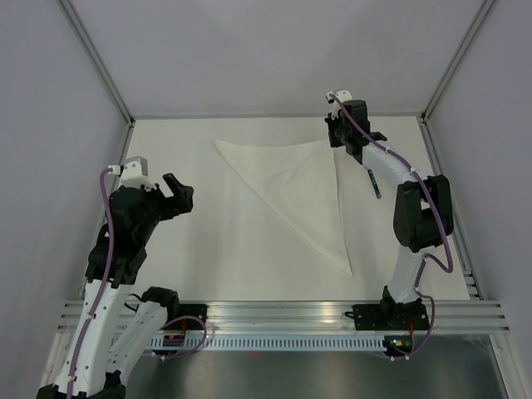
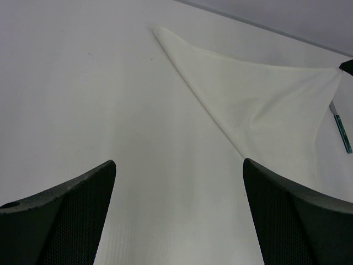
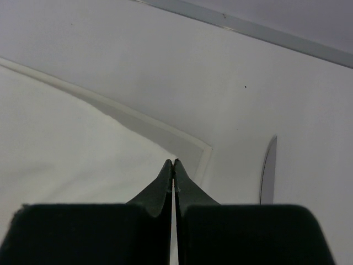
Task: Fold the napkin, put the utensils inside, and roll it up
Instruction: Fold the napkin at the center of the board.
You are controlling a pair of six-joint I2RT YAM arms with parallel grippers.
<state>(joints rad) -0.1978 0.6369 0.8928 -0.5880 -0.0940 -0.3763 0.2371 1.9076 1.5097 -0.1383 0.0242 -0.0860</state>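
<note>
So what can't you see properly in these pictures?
- Knife: in the top view, the right arm covers most of it. In the right wrist view, the claw's own body hides all but the blade tip.
- Right claw: it is shut over the napkin corner, but I cannot tell whether it pinches any cloth. From above, the wrist hides it.

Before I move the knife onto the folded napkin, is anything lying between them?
Nothing visible. Only a bare strip of table separates the knife from the napkin's right edge. The right arm hangs over the knife, hiding part of it from above, and the right gripper sits shut by the napkin's far right corner.
</note>
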